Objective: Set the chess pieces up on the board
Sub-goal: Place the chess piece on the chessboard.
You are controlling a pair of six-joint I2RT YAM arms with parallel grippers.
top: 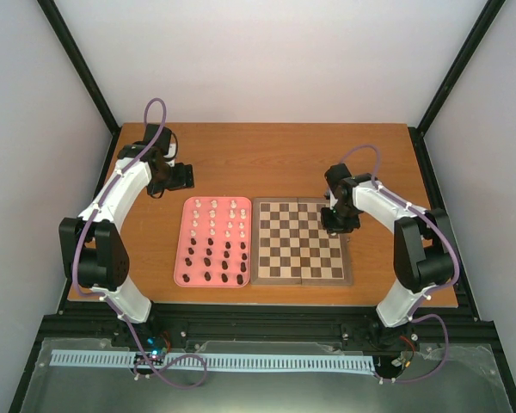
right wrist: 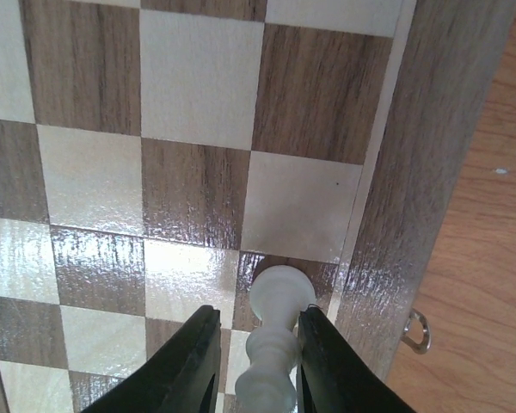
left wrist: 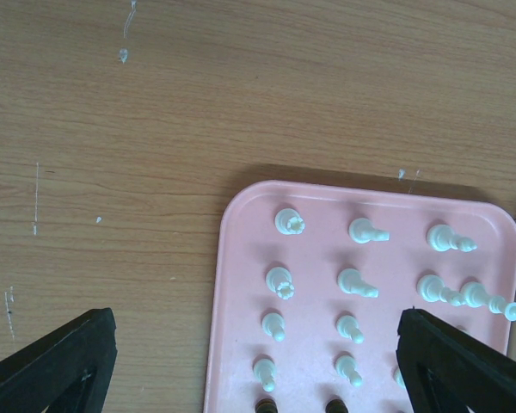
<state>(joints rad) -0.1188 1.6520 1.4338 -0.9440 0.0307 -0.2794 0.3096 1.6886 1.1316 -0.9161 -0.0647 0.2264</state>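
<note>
— Right gripper (right wrist: 259, 313), we see, has its jaws slightly apart around a white piece (right wrist: 279, 294).
— We see it upright on a dark square at the board's (right wrist: 198, 95) right edge; left gripper (left wrist: 256, 320) gapes wide.

left arm (top: 120, 194), right arm (top: 387, 205): white shells, black joints | cables (top: 157, 101): purple loops | jaws: black, tapered

- board (top: 299, 280): light tan and dark brown checks, plain brown border.
- tray (left wrist: 236, 344), left of the board: pink.
- cream pieces (left wrist: 290, 222) and dark brown pieces (top: 208, 261) on the tray.
- table (top: 267, 155): orange-brown wood grain.
</note>
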